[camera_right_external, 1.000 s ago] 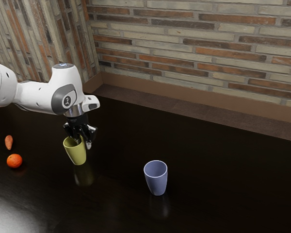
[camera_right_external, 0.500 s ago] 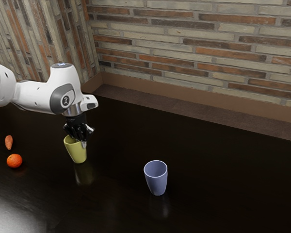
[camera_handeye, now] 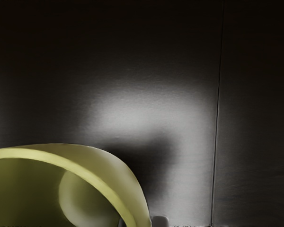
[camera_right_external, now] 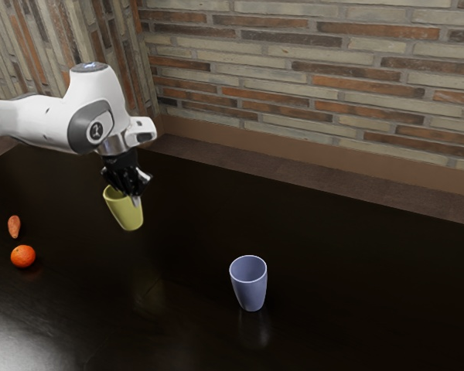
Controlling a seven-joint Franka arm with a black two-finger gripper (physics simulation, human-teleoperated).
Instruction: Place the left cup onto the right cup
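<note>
Two cups are in the scene. Nearest, the blue cup [camera_right_external: 248,282] stands upright and alone on the dark surface [camera_right_external: 371,309], toward the exterior view's right of the arm. Two small orange things lie at the exterior view's left edge: one round orange ball [camera_right_external: 23,256] and, just behind it, one reddish elongated piece [camera_right_external: 14,226]. Farther back, the yellow-green cup [camera_right_external: 124,209] hangs in the air, clear of the surface and tilted, well apart from the blue cup. The jaws are clamped on its rim, pointing downward. The single white arm [camera_right_external: 50,124] reaches in from the left, its wrist bent down. In the wrist view the yellow-green cup's [camera_handeye: 61,189] open mouth sits just under the hand. Two brick walls meet behind.
</note>
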